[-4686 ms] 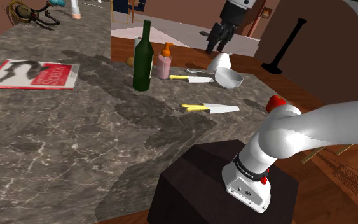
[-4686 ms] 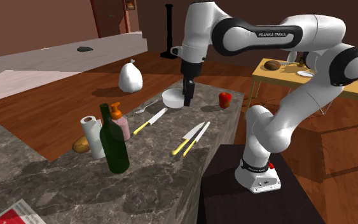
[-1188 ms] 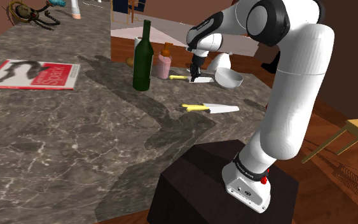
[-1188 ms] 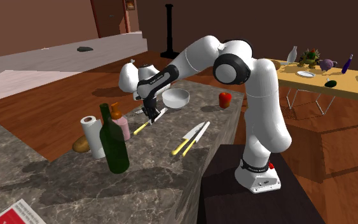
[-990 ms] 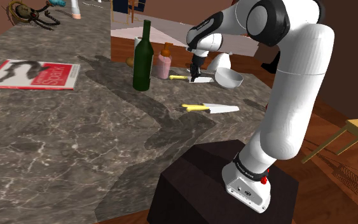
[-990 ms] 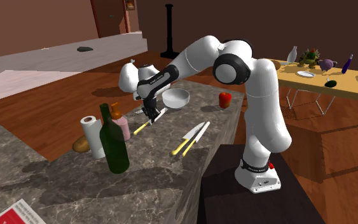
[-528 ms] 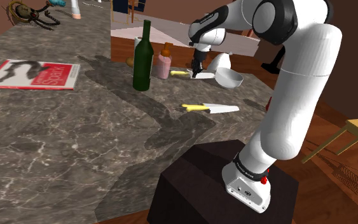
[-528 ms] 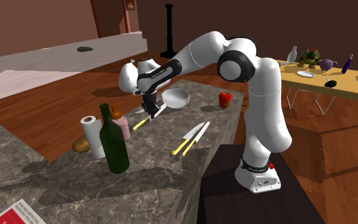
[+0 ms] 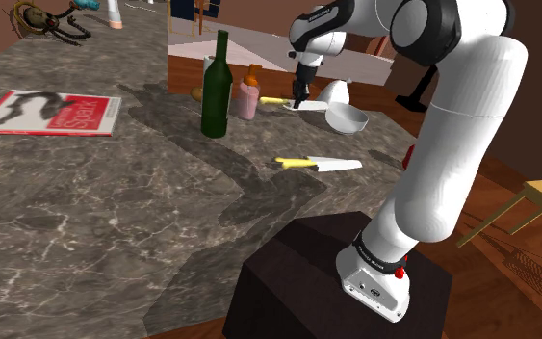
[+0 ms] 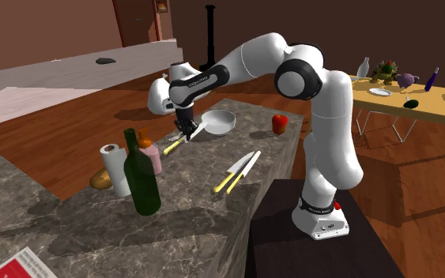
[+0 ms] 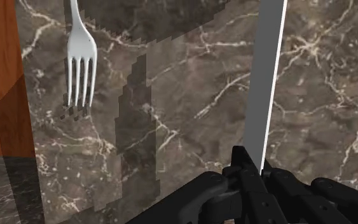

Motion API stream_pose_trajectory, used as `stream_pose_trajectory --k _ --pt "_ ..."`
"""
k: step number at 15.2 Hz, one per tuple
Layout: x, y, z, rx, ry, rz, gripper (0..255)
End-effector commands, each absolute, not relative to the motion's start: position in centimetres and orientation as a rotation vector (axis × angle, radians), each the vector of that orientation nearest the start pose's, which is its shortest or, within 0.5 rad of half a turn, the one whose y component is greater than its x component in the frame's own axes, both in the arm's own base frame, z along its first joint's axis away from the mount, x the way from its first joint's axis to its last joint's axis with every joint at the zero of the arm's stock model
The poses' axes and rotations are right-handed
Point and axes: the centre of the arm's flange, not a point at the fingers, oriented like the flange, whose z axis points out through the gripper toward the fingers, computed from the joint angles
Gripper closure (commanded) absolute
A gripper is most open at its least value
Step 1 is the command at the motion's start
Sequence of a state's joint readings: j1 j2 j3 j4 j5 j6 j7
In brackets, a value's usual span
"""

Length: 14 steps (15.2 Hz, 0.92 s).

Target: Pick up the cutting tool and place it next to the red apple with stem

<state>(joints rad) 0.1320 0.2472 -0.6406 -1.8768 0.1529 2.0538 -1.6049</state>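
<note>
The pincer is clenched on the knife just off the desk: the carry stage, I'd say, next swinging it rightward in the second exterior view to beside the apple.

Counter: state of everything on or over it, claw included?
claw: shut on the held knife
held knife: clasped, raised off the counter
other knife: lying flat
bowl: upright
green bottle: standing
fork: lying flat
magazine: closed, flat
</note>
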Motion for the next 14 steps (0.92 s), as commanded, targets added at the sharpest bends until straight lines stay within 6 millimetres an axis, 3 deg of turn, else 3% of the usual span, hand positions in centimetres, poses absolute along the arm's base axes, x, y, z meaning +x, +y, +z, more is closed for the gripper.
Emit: stream_pose_trajectory --k 1,14 --pt "54.0 -27.1 41.4 -2.721 -1.552 0.030 255" --pt "54.0 -27.1 48.3 -2.721 -1.552 0.030 255"
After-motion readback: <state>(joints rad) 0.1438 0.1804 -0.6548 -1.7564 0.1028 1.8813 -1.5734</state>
